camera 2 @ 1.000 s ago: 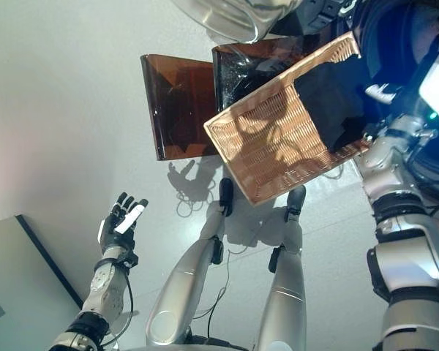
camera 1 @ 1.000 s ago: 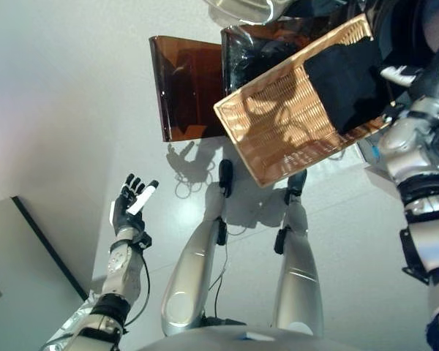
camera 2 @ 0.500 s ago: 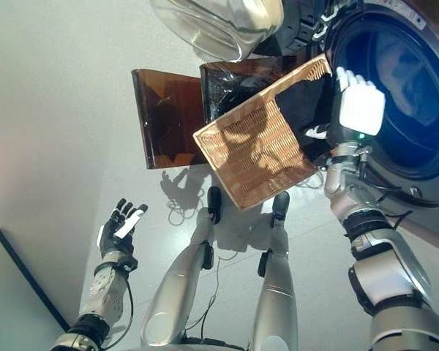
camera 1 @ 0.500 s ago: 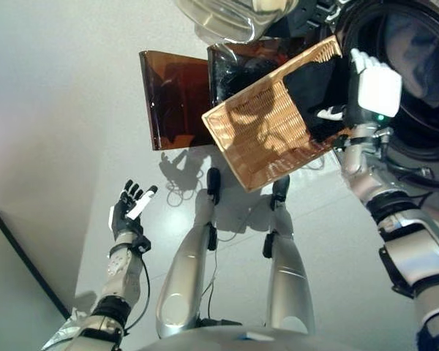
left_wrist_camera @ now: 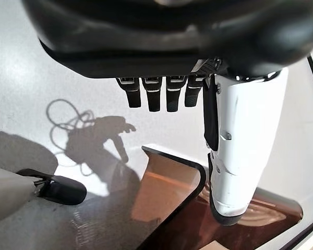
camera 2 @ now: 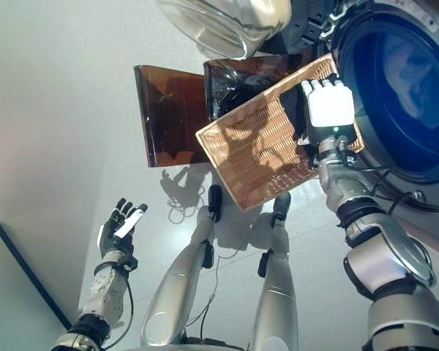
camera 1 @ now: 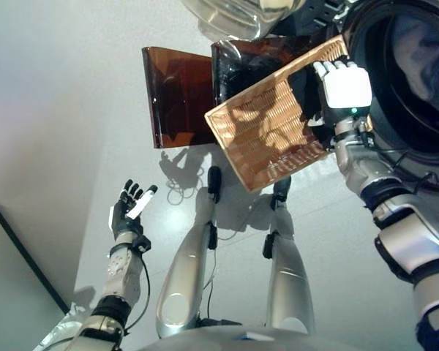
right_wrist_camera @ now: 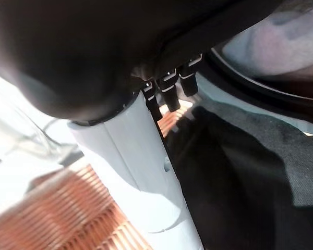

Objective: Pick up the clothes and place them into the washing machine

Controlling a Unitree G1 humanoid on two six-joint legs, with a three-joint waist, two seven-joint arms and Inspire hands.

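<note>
In the eye views the right hand (camera 1: 345,86) sits at two o'clock over the tilted wicker basket (camera 1: 267,139), beside the washer's drum (camera 2: 399,95), while the left hand (camera 1: 129,210) idles at eight o'clock, fingers straight and empty. The right wrist view shows dark cloth (right_wrist_camera: 240,177) at four o'clock in the basket, fingers extended toward it, no grip visible. It looks soft, light and floppy, so bunching a fold should hold best.
</note>
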